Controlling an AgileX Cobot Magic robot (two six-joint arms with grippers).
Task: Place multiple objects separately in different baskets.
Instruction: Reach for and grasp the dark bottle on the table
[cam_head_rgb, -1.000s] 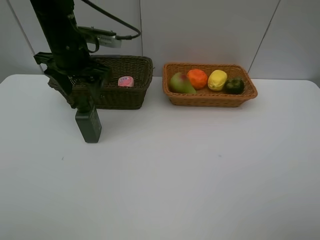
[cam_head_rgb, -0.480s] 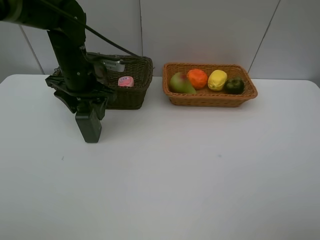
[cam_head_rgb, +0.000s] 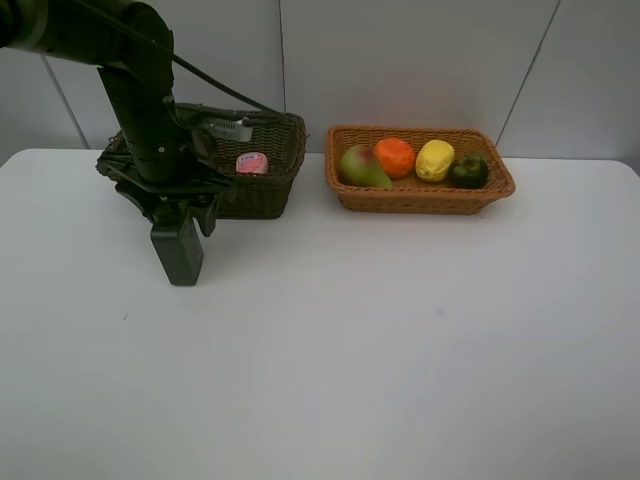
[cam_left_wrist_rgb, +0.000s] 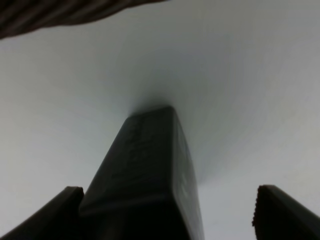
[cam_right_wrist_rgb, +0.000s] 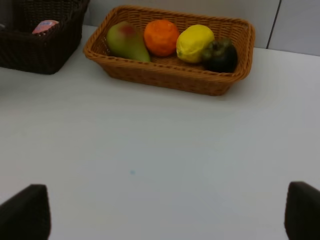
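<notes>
Left gripper (cam_head_rgb: 180, 222) shifted slightly, now jaws spread wide straddling the upright dark green box (cam_head_rgb: 179, 254) on the table (cam_head_rgb: 400, 330) beside the dark basket (cam_head_rgb: 262, 192), not pinching it; right gripper (cam_right_wrist_rgb: 165, 212) wide open, empty.

Even bright light, soft shadows; left wrist view blurry.
</notes>
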